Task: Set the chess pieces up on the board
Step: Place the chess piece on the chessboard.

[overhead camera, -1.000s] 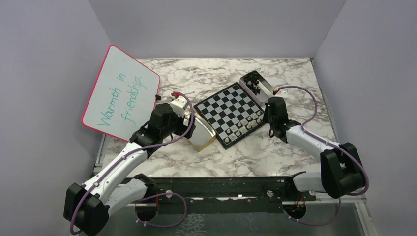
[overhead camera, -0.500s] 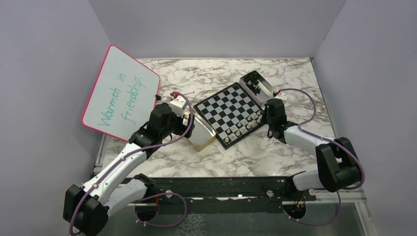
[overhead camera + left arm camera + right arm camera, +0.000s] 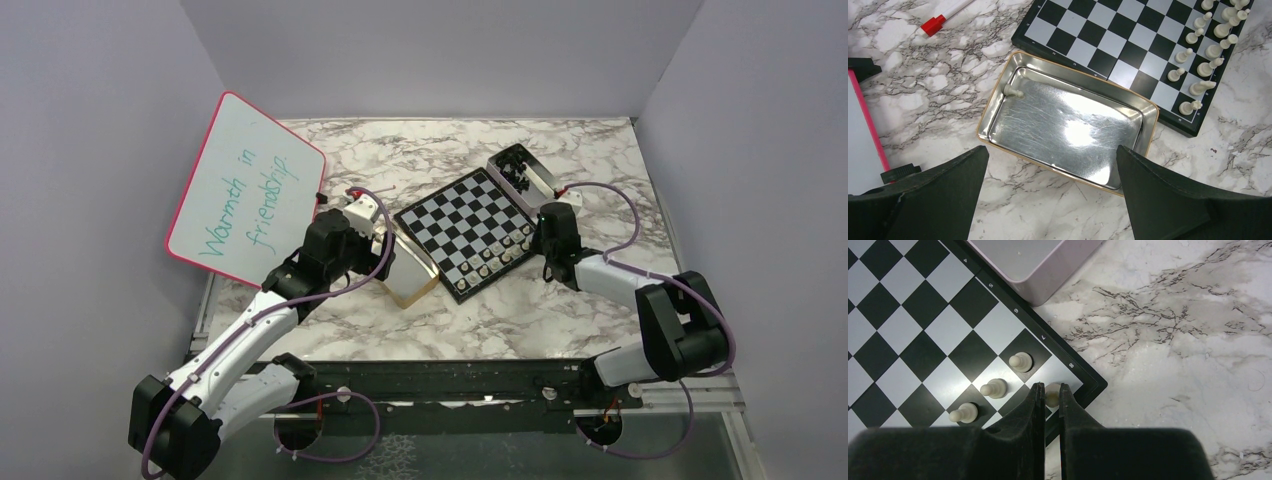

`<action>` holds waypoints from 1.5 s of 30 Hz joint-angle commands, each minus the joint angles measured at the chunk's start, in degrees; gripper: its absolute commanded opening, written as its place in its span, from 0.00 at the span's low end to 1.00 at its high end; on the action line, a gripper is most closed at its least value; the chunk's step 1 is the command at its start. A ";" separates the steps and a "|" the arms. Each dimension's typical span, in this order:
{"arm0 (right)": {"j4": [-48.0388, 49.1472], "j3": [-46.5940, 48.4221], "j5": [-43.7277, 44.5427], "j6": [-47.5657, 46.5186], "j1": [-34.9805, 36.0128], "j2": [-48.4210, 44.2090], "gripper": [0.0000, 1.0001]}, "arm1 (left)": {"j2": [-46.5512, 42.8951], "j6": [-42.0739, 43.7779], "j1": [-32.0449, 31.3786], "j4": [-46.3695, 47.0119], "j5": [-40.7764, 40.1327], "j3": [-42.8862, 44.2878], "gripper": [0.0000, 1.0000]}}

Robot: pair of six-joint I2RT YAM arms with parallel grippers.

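Note:
The chequered board (image 3: 455, 215) lies mid-table, with several pale pieces (image 3: 495, 258) along its near right edge. My right gripper (image 3: 537, 243) is at the board's right corner. In the right wrist view the gripper (image 3: 1050, 390) is shut on a pale piece (image 3: 1052, 396) over the corner square of the board (image 3: 913, 305), beside three pale pawns (image 3: 993, 388). My left gripper (image 3: 1051, 150) is open and empty, above the near edge of a silver tin (image 3: 998, 107) that holds one pale piece (image 3: 1012, 91). The board (image 3: 1108, 35) and its pale pieces (image 3: 1198, 87) show beyond the tin.
A second tin (image 3: 520, 170) with black pieces stands at the board's far right corner, and its wall (image 3: 1048, 270) is close to my right gripper. A pink-framed whiteboard (image 3: 245, 190) leans at the left. A red-capped marker (image 3: 938, 22) lies behind the silver tin.
My right arm's elbow has swung left and the gripper has edged slightly towards the board's corner, still shut on the piece. The left arm has not moved.

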 commanded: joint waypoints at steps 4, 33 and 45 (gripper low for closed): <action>2.47 0.44 1.06 0.79 -0.31 1.77 0.07 | -0.14 0.58 0.09 1.48 -0.64 -0.24 0.99; -0.01 2.51 2.50 1.51 -0.33 3.39 0.21 | 0.11 0.96 0.09 1.38 -0.62 -0.08 0.99; -0.40 3.28 -0.86 1.84 -0.33 3.12 0.24 | 0.28 1.05 0.09 1.30 -0.65 0.06 0.99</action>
